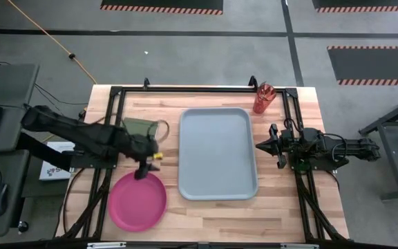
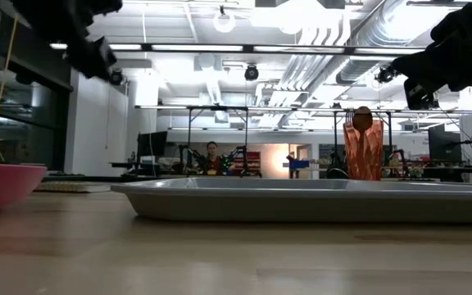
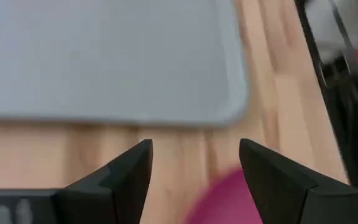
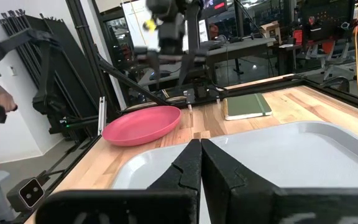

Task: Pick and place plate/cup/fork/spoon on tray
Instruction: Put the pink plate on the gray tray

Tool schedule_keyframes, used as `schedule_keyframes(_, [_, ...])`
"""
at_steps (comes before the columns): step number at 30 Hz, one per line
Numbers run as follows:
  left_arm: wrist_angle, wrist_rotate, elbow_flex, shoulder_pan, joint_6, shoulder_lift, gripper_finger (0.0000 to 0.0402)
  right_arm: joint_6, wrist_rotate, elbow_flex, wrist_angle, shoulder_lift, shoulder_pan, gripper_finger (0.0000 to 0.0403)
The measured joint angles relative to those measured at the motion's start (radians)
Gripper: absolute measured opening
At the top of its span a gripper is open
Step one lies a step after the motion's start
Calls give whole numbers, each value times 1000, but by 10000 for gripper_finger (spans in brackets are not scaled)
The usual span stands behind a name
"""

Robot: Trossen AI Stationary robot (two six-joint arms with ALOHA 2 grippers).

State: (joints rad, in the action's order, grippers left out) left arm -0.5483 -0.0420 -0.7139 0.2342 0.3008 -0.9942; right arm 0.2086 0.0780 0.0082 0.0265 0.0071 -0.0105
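Closest to the low camera, bare wooden worktop [image 2: 236, 254] runs up to the pale grey-blue tray [image 1: 218, 152], which sits in the middle with nothing on it yet, a sensible spot since both arms can reach it from either side. Over on the left, the magenta plate [image 1: 137, 200] lies flat on the wood, near the tray's front left corner but apart from it. Left hand [image 1: 146, 164] hangs just above the plate's far rim, its two dark fingers [image 3: 126, 177] spread with nothing between them; from its own camera I see pink showing below and between the fingertips, so I'd judge it is lining up to pinch the rim, the only part a flat plate offers to a two-fingered grip. Right hand [image 1: 262, 146] waits at the tray's right edge, pointed inward over it, fingers pressed together and holding nothing; I'd guess it stays clear while the plate is dealt with. Back near the far right corner stands the red-orange cup [image 1: 262, 98], upright, just beyond the tray and nearer to the right arm. A dark green pad [image 1: 137, 127] lies behind the left hand. I can spot what looks like a spoon standing in the cup. All the placing looks still to do.
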Motion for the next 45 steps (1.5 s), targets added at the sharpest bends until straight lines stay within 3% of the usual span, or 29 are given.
schedule_keyframes(7, [-99,-10,0,114,-3,-196,230,0,0,0,0,0,0,0])
schedule_keyframes(15, [-92,81,0,134,-135,-360,230,0,0,0,0,0,0,0])
schedule_keyframes(21, [-95,-9,0,134,-137,-443,230,0,0,0,0,0,0,0])
schedule_keyframes(30, [-106,-36,-6,133,-146,-535,224,0,0,0,0,0,0,0])
schedule_keyframes(34, [-108,-30,-3,131,-149,-525,189,0,0,0,0,0,0,0])
schedule_keyframes(43, [-205,-23,-67,99,-217,-498,21,0,0,0,0,0,0,0])
schedule_keyframes(45, [-257,-31,-101,87,-225,-498,10,0,0,0,0,0,0,0])
